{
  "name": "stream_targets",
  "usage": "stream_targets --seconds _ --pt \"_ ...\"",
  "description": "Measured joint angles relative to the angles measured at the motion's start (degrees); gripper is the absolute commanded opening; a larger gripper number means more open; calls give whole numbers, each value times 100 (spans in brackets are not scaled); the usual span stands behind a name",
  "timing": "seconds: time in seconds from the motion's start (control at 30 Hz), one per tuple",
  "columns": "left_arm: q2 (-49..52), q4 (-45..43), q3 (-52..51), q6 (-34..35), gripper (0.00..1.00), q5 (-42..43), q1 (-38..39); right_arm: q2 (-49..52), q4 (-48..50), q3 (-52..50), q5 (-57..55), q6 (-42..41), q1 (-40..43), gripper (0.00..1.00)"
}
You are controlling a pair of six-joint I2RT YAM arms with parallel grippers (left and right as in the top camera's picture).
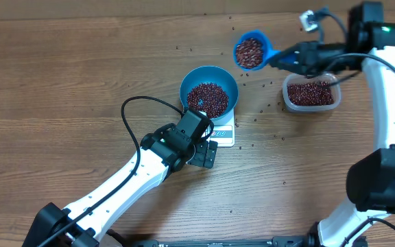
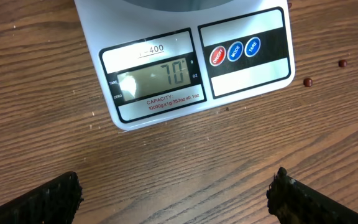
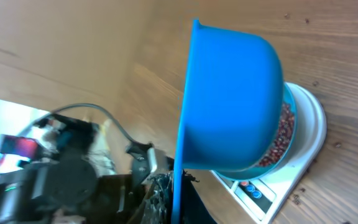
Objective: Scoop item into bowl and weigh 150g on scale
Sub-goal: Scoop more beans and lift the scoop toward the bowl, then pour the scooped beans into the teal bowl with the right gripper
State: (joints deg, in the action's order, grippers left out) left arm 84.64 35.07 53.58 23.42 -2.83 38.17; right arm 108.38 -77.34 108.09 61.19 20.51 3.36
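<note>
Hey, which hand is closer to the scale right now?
Left. The left hand is open just in front of the scale; the right hand holds the scoop of beans past the bowl, well away.

Overhead downward; left wrist near scale (image 2: 194, 70)

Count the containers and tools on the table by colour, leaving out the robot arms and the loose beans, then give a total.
Blue: 2 (bowl, scoop)
Clear: 1 (tub)
White: 1 (scale)
Total: 4
</note>
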Motion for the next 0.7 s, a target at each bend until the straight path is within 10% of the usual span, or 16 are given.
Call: stream_targets --seconds 0.7 --pt "0 0 0 0 100 0 0 0 660 22 -5171 -697 -2747 4"
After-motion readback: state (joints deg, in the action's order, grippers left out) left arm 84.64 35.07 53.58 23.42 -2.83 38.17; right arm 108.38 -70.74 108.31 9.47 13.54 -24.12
